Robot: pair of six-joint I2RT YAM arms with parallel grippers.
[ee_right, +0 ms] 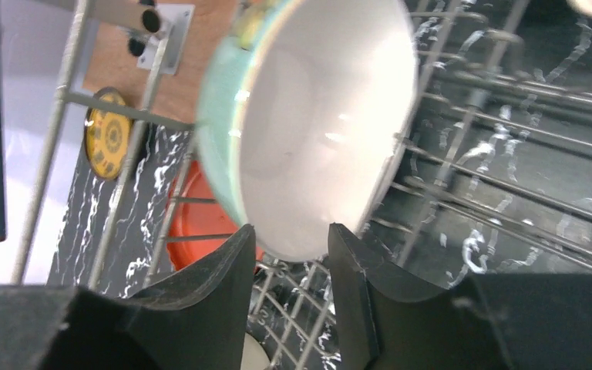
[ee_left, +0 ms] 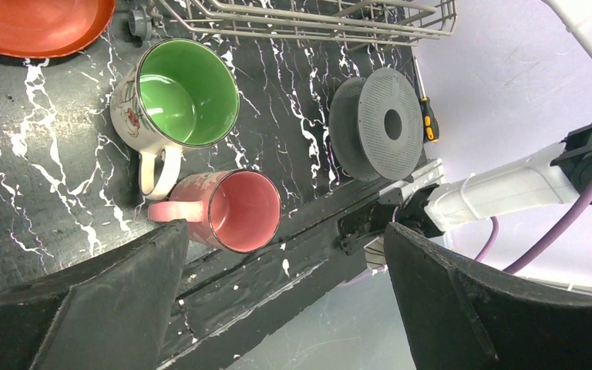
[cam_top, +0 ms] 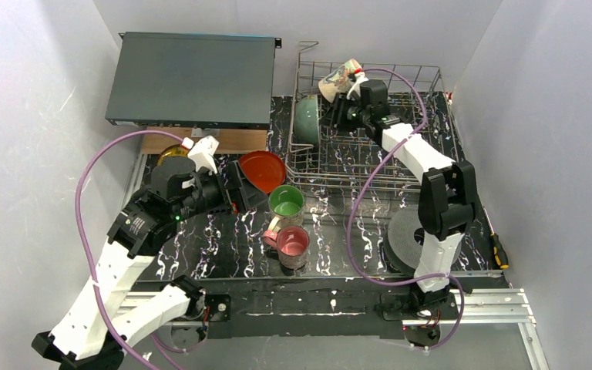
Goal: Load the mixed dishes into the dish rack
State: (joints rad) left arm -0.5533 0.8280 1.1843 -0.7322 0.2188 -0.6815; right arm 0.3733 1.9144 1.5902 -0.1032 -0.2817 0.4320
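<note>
The silver wire dish rack point(cam_top: 424, 77) stands at the back right. The teal and cream bowl point(cam_top: 306, 119) stands on edge at its left end, and the floral cream mug point(cam_top: 338, 79) lies tilted at the back. My right gripper point(cam_top: 330, 116) is open just to the right of the bowl. In the right wrist view the blurred bowl point(ee_right: 316, 131) has its lower rim at my right gripper point(ee_right: 290, 231). My left gripper point(cam_top: 245, 189) is open and empty beside the red-orange plate point(cam_top: 264, 169). The green-inside mug point(cam_top: 286, 202), pink mug point(cam_top: 291, 245) and yellow dish point(cam_top: 171, 154) are on the table.
A flat dark grey box point(cam_top: 193, 77) lies at the back left. A grey ribbed disc point(cam_top: 408, 239) lies by the right arm's base, and a screwdriver point(cam_top: 499, 250) lies at the right edge. Purple cables loop off both arms.
</note>
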